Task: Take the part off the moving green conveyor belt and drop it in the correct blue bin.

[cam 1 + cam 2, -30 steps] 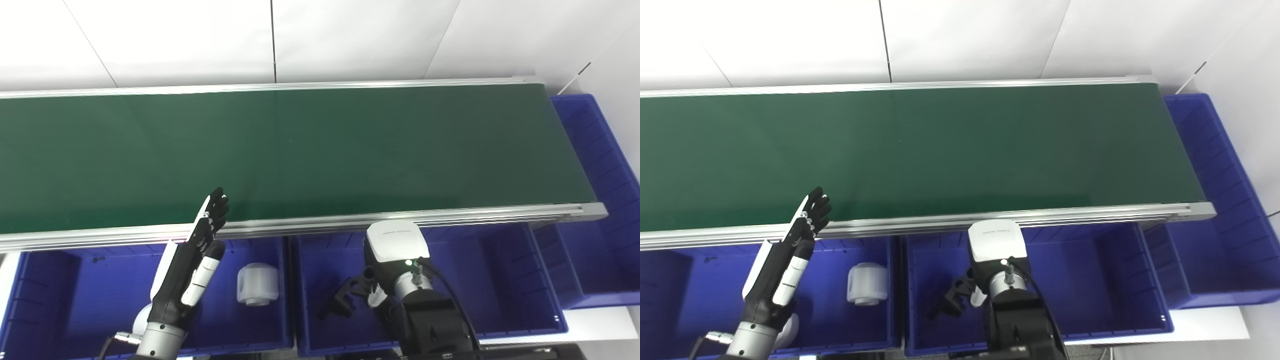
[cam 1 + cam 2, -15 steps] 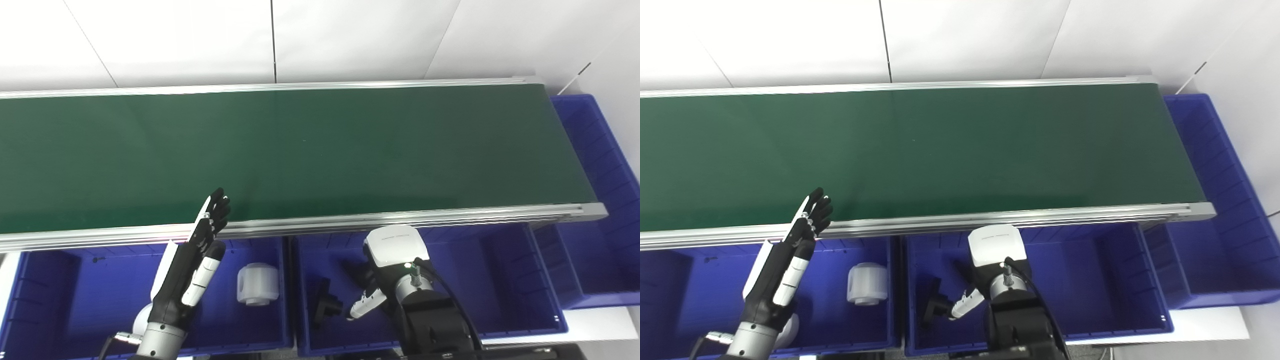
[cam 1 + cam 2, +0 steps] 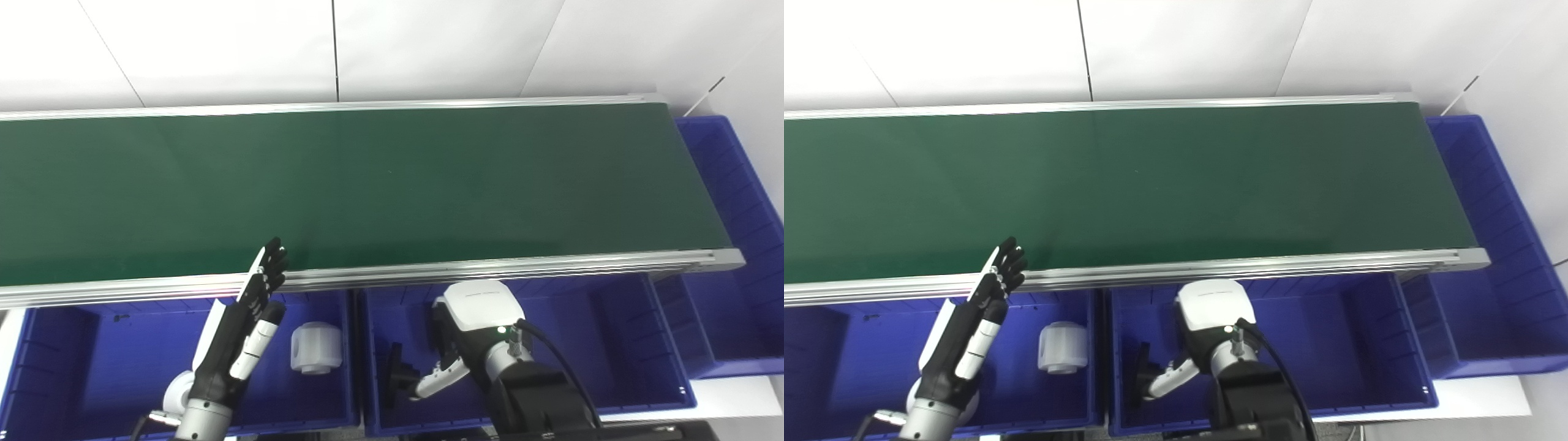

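Since the black part [image 3: 398, 381] lies inside the middle blue bin [image 3: 612, 343], the drop looks done, so the right hand [image 3: 450, 361] hangs just beside it, fingers apart, holding nothing. The left hand [image 3: 245, 331] waits flat and spread, near the bare green belt [image 3: 367, 184].

The scene is viewed from two head cameras set side by side, aimed steeply downward and forward from above the near edge. The green conveyor belt [image 3: 367, 184], the blue bins [image 3: 1335, 343] below it and the white wall behind are shared, offset slightly sideways between views.
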{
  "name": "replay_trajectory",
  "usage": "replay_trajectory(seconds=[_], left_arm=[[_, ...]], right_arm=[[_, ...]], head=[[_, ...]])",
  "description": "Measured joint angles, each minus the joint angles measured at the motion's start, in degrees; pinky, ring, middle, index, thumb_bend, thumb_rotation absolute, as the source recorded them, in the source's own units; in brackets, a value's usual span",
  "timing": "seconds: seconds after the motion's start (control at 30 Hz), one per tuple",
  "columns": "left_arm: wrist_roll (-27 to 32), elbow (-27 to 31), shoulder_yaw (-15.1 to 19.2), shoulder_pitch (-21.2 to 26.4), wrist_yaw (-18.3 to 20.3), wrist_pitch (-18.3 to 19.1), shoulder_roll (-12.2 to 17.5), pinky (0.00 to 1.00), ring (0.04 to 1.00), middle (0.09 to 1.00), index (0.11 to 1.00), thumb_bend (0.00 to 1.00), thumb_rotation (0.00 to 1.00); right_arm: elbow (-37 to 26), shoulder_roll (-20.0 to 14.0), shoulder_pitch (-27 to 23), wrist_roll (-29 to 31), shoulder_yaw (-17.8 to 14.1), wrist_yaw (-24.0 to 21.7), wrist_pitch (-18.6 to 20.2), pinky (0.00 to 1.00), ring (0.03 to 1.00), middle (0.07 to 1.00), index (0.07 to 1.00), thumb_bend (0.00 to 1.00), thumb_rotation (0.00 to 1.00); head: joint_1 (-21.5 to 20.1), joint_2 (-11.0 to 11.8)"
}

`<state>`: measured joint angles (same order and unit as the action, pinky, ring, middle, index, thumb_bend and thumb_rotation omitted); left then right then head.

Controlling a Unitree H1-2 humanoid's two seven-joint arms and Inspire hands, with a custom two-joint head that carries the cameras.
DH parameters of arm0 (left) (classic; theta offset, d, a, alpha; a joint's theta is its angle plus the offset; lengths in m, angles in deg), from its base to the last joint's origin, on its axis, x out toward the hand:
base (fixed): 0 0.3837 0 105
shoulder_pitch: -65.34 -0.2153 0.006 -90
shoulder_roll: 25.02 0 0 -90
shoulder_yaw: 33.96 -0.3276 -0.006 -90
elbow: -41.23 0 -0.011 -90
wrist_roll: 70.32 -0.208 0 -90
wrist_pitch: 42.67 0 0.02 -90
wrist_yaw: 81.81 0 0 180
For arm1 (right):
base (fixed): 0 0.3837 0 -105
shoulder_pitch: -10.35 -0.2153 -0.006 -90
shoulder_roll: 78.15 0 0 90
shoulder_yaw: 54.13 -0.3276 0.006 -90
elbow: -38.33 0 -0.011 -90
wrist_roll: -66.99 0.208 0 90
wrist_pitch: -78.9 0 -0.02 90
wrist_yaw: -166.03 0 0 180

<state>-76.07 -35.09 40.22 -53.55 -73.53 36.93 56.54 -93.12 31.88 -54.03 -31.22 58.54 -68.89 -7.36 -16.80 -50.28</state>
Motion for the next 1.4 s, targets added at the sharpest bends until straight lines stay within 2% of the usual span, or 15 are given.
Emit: replay_trajectory(seconds=[0.03, 0.1, 0.17, 0.2, 0.23, 0.3, 0.43, 0.47, 0.53, 0.57, 0.67, 0.73, 1.07, 1.4], left_arm=[[-0.4, -0.4, -0.4, -0.1, -0.1, -0.5, -0.3, 0.95, 0.953, 0.971, 1.0, 0.59, 0.89], [-0.7, -1.2, -0.8, -0.5, -0.3, -0.6, -1.1, 0.94, 0.948, 0.966, 1.0, 0.58, 0.89], [-0.9, -2.2, -1.1, -0.7, -0.4, -0.6, -1.6, 0.94, 0.944, 0.959, 0.996, 0.56, 0.88], [-1.0, -3.0, -1.2, -0.7, -0.4, -0.6, -1.7, 0.95, 0.944, 0.958, 0.995, 0.55, 0.88], [-1.0, -3.6, -1.4, -0.7, -0.4, -0.6, -1.7, 0.95, 0.95, 0.961, 0.997, 0.55, 0.88], [-1.2, -4.7, -1.6, -0.7, -0.4, -0.6, -1.7, 0.96, 0.951, 0.96, 0.992, 0.53, 0.87], [-2.7, -6.1, -1.7, -0.8, -0.7, -0.6, -1.6, 0.96, 0.945, 0.951, 0.985, 0.53, 0.87], [-3.1, -6.1, -1.7, -0.9, -0.9, -0.7, -1.6, 0.95, 0.94, 0.948, 0.981, 0.53, 0.87], [-3.7, -6.1, -1.7, -1.1, -1.4, -1.4, -1.8, 0.96, 0.938, 0.951, 0.98, 0.53, 0.87], [-3.9, -6.1, -1.8, -1.4, -1.8, -2.1, -1.9, 0.96, 0.938, 0.952, 0.98, 0.53, 0.87], [-5.0, -5.9, -2.0, -2.2, -2.8, -4.3, -2.6, 0.95, 0.934, 0.952, 0.982, 0.54, 0.88], [-5.5, -5.4, -2.1, -2.5, -3.0, -5.5, -2.9, 0.94, 0.929, 0.949, 0.98, 0.54, 0.88], [-5.9, -5.4, -2.0, -2.5, -3.1, -6.8, -3.1, 0.94, 0.928, 0.947, 0.975, 0.55, 0.87], [-6.4, -6.8, -2.1, -2.8, -3.8, -8.0, -3.4, 0.92, 0.919, 0.937, 0.966, 0.54, 0.86]], right_arm=[[-0.3, 0.0, 1.0, 1.5, 0.1, 2.2, 0.0, 0.5, 0.659, 0.767, 0.706, 0.88, 0.55], [-0.6, -0.5, 3.2, 6.0, 0.3, 8.7, 0.0, 0.45, 0.602, 0.705, 0.655, 0.82, 0.46], [0.2, -1.5, 4.8, 9.8, 0.4, 14.8, 0.0, 0.41, 0.567, 0.679, 0.64, 0.75, 0.37], [1.2, -1.9, 5.4, 12.2, 0.4, 18.5, 0.0, 0.41, 0.561, 0.675, 0.639, 0.74, 0.35], [2.3, -2.4, 5.8, 14.2, 0.4, 21.8, -0.1, 0.4, 0.539, 0.662, 0.654, 0.69, 0.37], [4.8, -3.1, 6.4, 19.9, 0.2, 28.4, -0.8, 0.43, 0.557, 0.663, 0.667, 0.65, 0.45], [13.4, -4.9, 6.8, 34.8, -1.2, 42.5, -7.3, 0.47, 0.605, 0.705, 0.693, 0.64, 0.55], [16.0, -5.3, 6.8, 37.9, -1.1, 46.0, -9.4, 0.51, 0.65, 0.744, 0.73, 0.63, 0.61], [19.4, -6.2, 7.1, 45.1, -1.3, 51.7, -14.7, 0.58, 0.715, 0.799, 0.783, 0.62, 0.7], [22.1, -6.6, 7.0, 48.5, -1.2, 55.3, -18.1, 0.58, 0.719, 0.802, 0.786, 0.62, 0.7], [28.1, -7.2, 7.0, 54.5, -0.7, 62.0, -24.7, 0.62, 0.757, 0.836, 0.804, 0.62, 0.78], [29.6, -7.8, 6.9, 55.3, 0.0, 64.7, -26.9, 0.64, 0.785, 0.851, 0.812, 0.63, 0.82], [33.9, -9.7, 5.3, 54.7, 2.0, 67.9, -27.2, 0.74, 0.855, 0.9, 0.852, 0.67, 0.98], [37.6, -10.2, 5.2, 59.3, 3.5, 72.0, -27.3, 0.76, 0.89, 0.935, 0.923, 0.72, 1.0]], head=[[0.0, 0.0], [2.5, 1.8], [2.6, 1.8], [3.3, 2.5], [4.0, 3.2], [4.5, 3.6], [5.2, 4.1], [5.2, 4.1], [5.6, 4.3], [5.6, 4.3], [5.7, 4.5], [5.8, 4.5], [6.3, 4.9], [8.3, 6.2]])
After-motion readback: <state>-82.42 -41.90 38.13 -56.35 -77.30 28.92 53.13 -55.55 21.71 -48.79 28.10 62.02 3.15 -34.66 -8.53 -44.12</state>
